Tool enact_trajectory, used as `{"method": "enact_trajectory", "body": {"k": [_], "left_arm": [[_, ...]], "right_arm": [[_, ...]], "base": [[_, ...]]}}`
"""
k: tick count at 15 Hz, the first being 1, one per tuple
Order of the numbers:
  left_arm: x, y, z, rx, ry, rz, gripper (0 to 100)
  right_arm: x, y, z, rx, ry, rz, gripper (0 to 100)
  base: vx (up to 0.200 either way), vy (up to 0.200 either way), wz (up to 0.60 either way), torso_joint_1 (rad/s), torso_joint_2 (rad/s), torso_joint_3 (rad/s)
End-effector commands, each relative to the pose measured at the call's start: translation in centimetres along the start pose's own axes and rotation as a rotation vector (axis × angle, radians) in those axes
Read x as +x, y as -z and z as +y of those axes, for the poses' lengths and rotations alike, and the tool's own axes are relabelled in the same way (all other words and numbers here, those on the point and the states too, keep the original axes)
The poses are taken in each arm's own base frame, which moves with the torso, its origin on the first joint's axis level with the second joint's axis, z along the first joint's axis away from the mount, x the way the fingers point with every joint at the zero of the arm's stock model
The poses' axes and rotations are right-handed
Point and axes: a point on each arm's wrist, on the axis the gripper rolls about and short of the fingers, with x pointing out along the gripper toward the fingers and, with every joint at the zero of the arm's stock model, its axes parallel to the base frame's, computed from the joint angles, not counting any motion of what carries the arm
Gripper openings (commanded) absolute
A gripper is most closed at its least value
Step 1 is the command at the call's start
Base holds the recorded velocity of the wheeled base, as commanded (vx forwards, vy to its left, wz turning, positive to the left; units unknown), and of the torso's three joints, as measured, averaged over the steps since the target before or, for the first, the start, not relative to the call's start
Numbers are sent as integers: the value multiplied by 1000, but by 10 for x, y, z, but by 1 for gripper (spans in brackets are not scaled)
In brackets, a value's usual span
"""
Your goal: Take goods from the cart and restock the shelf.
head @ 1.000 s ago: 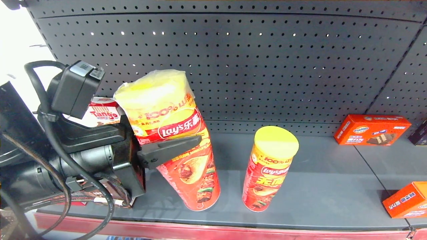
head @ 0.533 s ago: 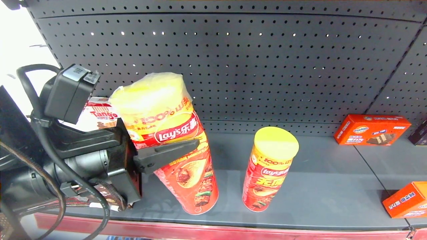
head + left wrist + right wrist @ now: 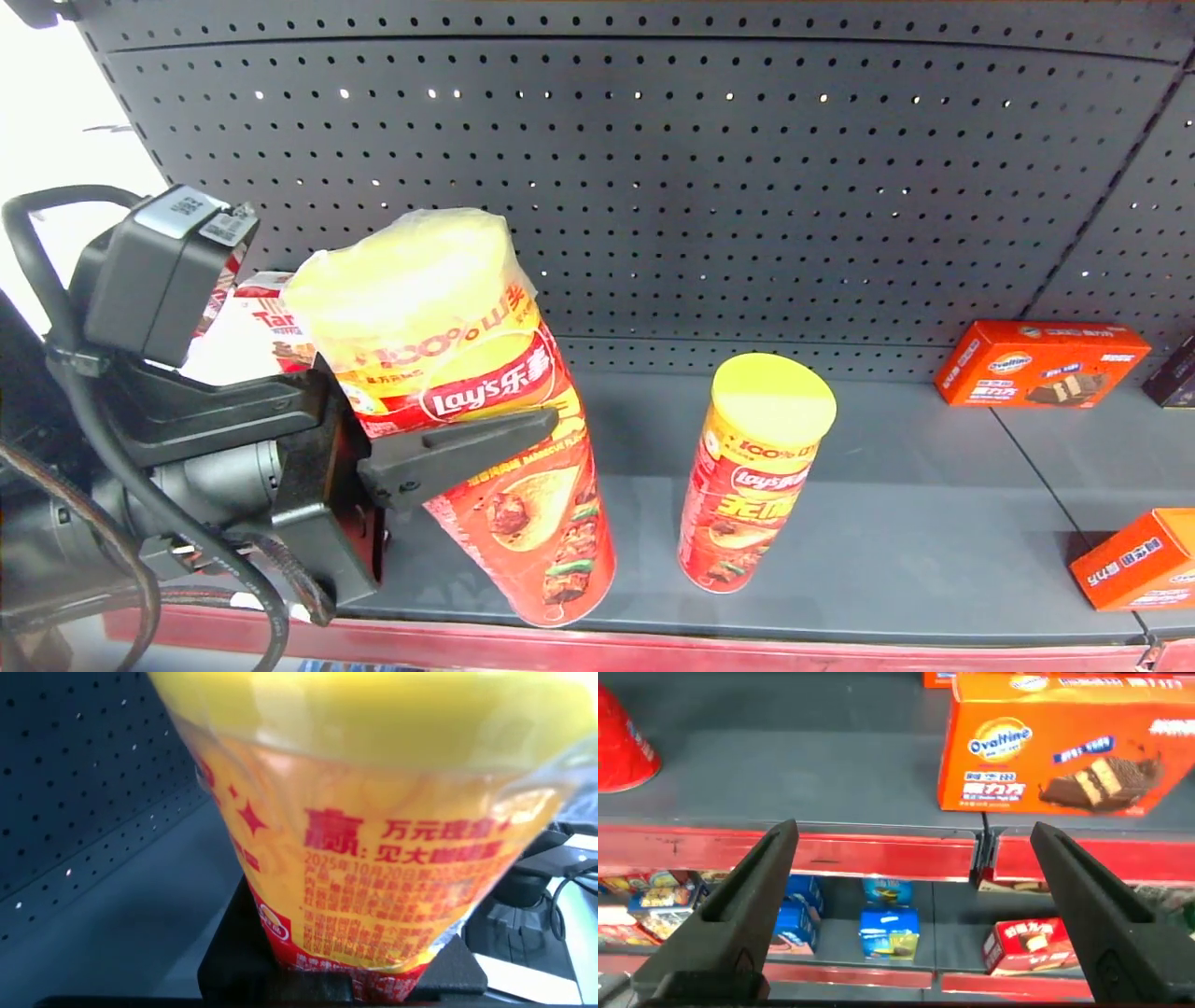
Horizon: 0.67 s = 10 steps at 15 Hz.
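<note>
Dark grey store shelf [image 3: 915,523] with a pegboard back panel [image 3: 653,187].

Since a second ago: left gripper [image 3: 485,420] drawn toward the robot's left and toward the shelf's red front lip, taking the tall red chip can [image 3: 504,504] along. Now leaning further, top tipped to the robot's left, base right at the front edge instead of further in. Contact between base and shelf: unclear. Fingers [image 3: 457,446] closed on the can's upper half, one across the front, the other hidden behind it.

Likely meaning for the task: placement unfinished. Looks like repositioning, with the can too tilted and too near the edge to stand safely if released here.

Just to the robot's right, apart from the held can: a second chip can [image 3: 756,467], upright and set further in. Both capped with yellow lids, contents hidden. Clear film over the top of the held one, seen close in the left wrist view [image 3: 374,859].

Behind the left gripper, a closed wafer box [image 3: 271,322]. Far to the robot's right, two closed orange boxes, one at the back [image 3: 1041,362], one near the front [image 3: 1134,560].

Right gripper [image 3: 915,905] low before the shelf front, fingers spread wide, holding nothing.
</note>
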Motion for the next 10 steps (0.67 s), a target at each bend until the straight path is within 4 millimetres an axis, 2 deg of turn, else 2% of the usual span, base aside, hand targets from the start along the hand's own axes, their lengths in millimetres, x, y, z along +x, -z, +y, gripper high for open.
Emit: {"method": "enact_trajectory", "body": {"k": [1, 6, 10], "left_arm": [[1, -1, -2, 2, 20, -4, 0], [9, 2, 1, -13, 48, 15, 0], [11, -1, 19, -8, 39, 18, 0]], "right_arm": [[1, 0, 0, -2, 7, 8, 100], [1, 0, 0, -2, 5, 10, 100], [1, 0, 0, -2, 3, 10, 100]], "base": [[0, 0, 0, 0, 0, 0], [0, 0, 0, 0, 0, 0], [0, 0, 0, 0, 0, 0]]}}
